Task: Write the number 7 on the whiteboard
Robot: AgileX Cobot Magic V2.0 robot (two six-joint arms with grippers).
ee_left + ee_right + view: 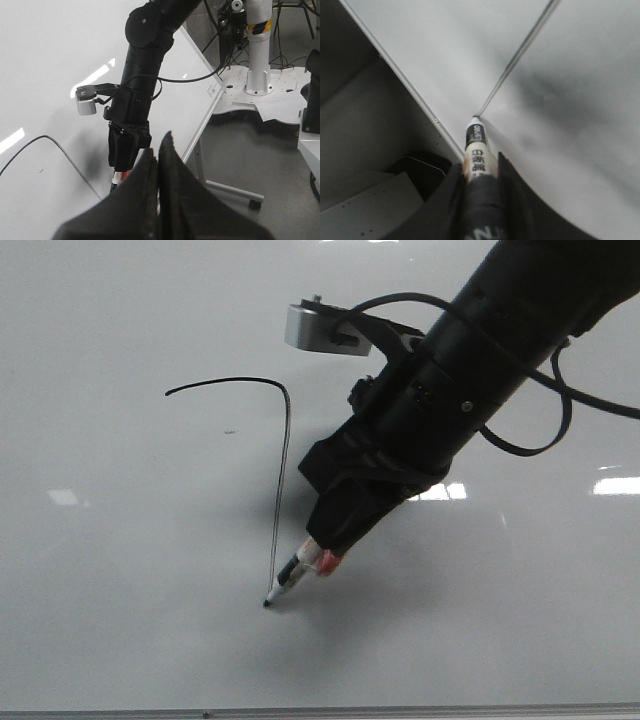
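The whiteboard (120, 540) fills the front view, glossy grey-white. The number 7 (283, 440) is a thin black line with an arched top bar, a rounded corner and a long stem down to the marker tip. My right gripper (320, 552) is shut on a white marker (290, 578) whose tip touches the board at the stem's lower end. In the right wrist view the marker (478, 147) sits between the fingers (506, 190), its tip on the line (520, 50). My left gripper (158, 150) is shut and empty, off the board's side, with the 7 (65, 155) partly in its view.
The board's thin grey metal bottom edge (400, 710) runs near the marker tip. A tiny dark speck (229, 431) lies under the top bar. A silver camera block (315, 328) sits on the right arm. Beyond the board's side are a stand leg (230, 190) and a robot base (260, 65).
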